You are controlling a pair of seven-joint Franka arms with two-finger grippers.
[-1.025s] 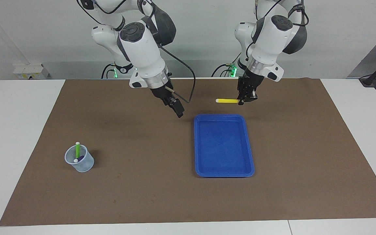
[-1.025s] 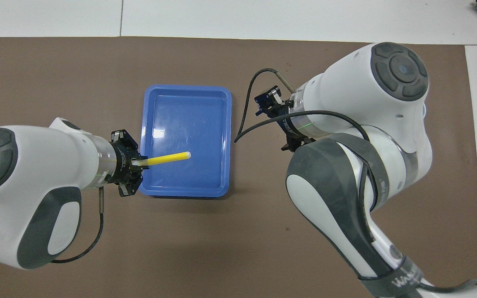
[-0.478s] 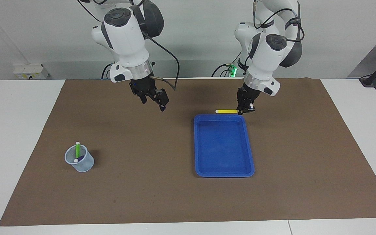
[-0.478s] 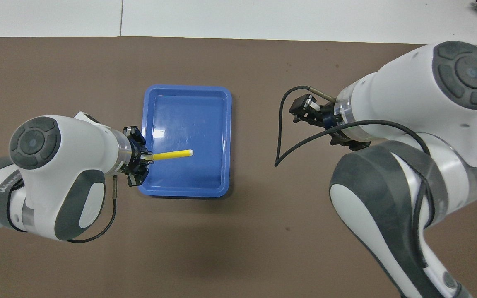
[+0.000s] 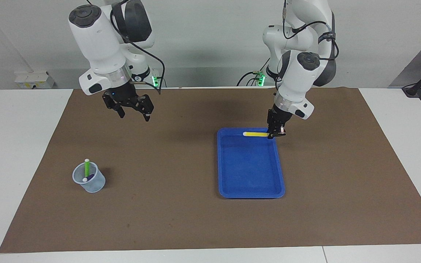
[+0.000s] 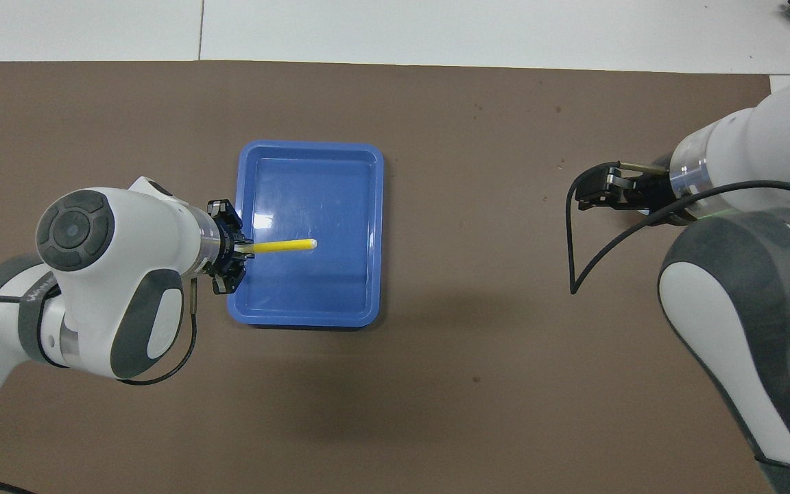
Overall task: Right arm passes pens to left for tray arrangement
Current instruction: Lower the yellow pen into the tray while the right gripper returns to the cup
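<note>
The left gripper point(image 5: 276, 132) is clamped on 1 end of the yellow pen point(image 5: 255, 134), which lies level well above the middle of the tray's left half. The pen's long axis runs parallel to the tray's short edges, its whitish tip pointing toward the right arm's end of the bench. Most of the tray floor is bare, so a move down should seat the pen. The right gripper point(image 5: 134, 107) hangs with fingers apart over the brown mat point(image 5: 174, 215), nearly above the cup point(image 5: 89, 178) holding the green pen point(image 5: 87, 167) and purple pen point(image 5: 90, 177).
</note>
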